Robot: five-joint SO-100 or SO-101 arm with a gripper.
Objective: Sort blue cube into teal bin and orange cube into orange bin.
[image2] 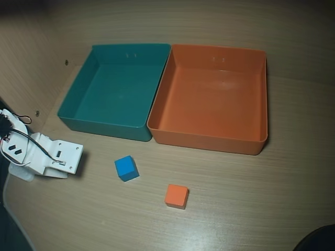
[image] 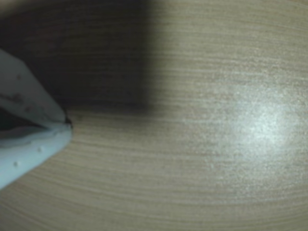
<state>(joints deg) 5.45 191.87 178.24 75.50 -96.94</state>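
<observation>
The blue cube (image2: 126, 168) lies on the wooden table in the overhead view, just in front of the teal bin (image2: 78, 117). The orange cube (image2: 177, 196) sits a little to its right and nearer the front, below the orange bin (image2: 209, 138). Both bins stand side by side with nothing in them. My white arm (image2: 47, 157) rests at the left edge, left of the blue cube and apart from it. In the wrist view my gripper (image: 67, 124) enters from the left, its two white fingers meeting at the tips with nothing between them. That view shows only bare table, no cube or bin.
A wooden wall (image2: 31, 63) rises on the left behind the arm and along the back. The table's front edge curves away at the lower left (image2: 10, 209). A dark object (image2: 316, 240) pokes in at the lower right corner.
</observation>
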